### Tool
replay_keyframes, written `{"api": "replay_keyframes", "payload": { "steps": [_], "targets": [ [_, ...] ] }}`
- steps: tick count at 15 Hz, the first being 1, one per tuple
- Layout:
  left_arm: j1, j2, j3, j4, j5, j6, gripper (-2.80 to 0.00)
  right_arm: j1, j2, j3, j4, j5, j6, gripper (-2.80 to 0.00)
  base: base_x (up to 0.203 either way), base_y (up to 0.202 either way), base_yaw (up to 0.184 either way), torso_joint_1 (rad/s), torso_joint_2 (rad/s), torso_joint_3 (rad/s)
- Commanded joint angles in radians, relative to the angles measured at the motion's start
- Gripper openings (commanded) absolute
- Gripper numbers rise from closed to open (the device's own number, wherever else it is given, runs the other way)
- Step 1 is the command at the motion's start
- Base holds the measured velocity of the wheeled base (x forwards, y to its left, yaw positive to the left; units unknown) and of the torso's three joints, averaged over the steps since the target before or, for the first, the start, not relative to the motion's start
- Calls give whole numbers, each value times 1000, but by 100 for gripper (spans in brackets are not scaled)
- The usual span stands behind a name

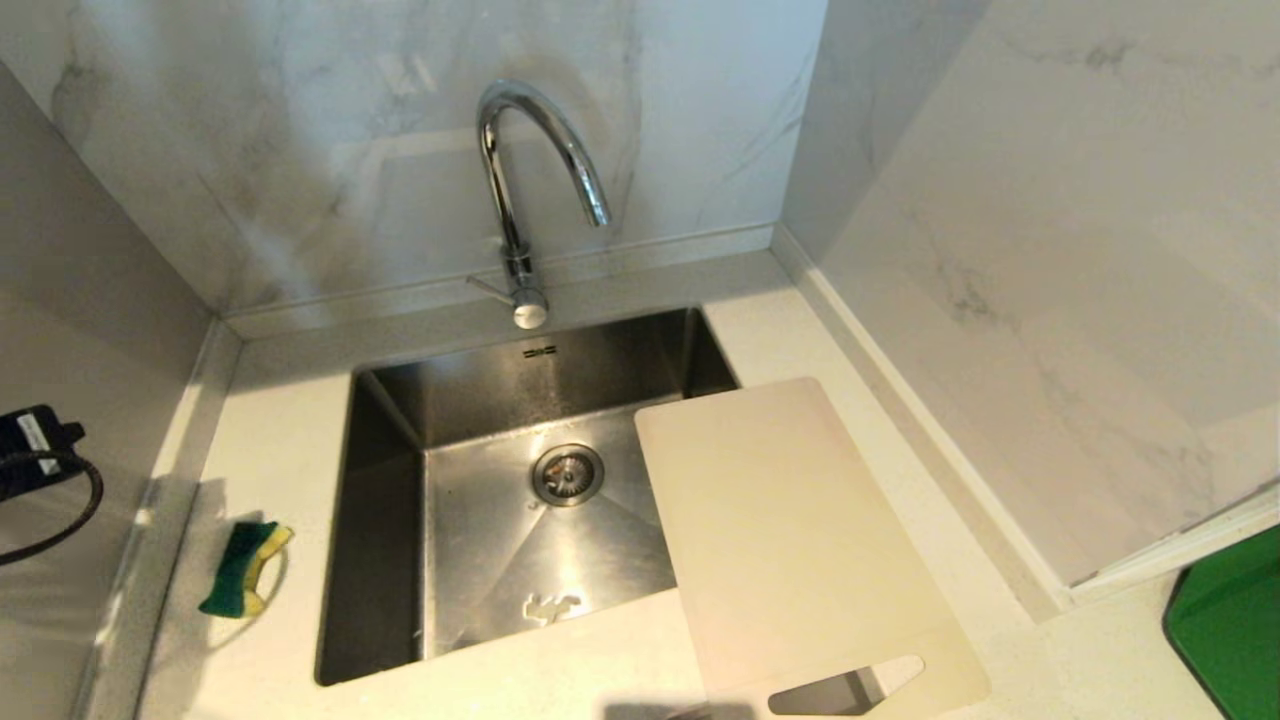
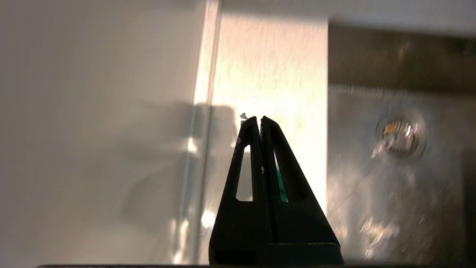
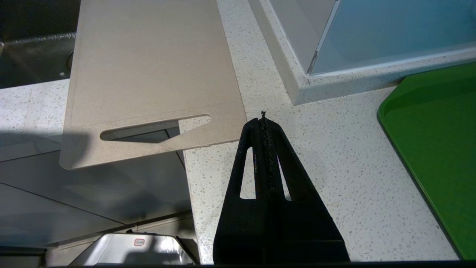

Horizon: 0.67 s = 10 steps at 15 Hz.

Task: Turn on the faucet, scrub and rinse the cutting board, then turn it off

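Observation:
The chrome faucet (image 1: 520, 180) rises behind the sink, its thin lever (image 1: 488, 287) pointing left at the base; no water shows under the spout. The cream cutting board (image 1: 790, 540) lies flat across the sink's right rim and the counter, its handle slot overhanging the front edge. My left gripper (image 2: 259, 118) is shut and empty, hovering over the counter strip left of the sink. My right gripper (image 3: 263, 120) is shut and empty above the counter, just right of the cutting board's (image 3: 148, 67) handle end. Only my left gripper appears in the head view.
A green-and-yellow sponge (image 1: 245, 568) lies on the counter left of the steel sink (image 1: 380, 560). A green tray (image 1: 1230, 620) sits at the far right. Marble walls close in behind and on the right. My black left gripper with a cable (image 1: 35, 450) shows at the left edge.

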Motion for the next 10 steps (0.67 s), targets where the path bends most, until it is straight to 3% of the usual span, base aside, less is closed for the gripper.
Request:
{"api": "replay_keyframes", "payload": {
  "steps": [1, 5, 10],
  "targets": [
    [-8, -105, 177, -77, -26, 34, -280, 0, 1, 0, 0, 1, -1, -280, 0, 0, 0, 0, 0, 0],
    [-71, -266, 418, -160, -95, 63, -280, 0, 1, 0, 0, -1, -1, -280, 0, 0, 0, 0, 0, 0],
    [-78, -526, 610, -144, -153, 91, -280, 0, 1, 0, 0, -6, 4, -280, 0, 0, 0, 0, 0, 0]
  ]
}}
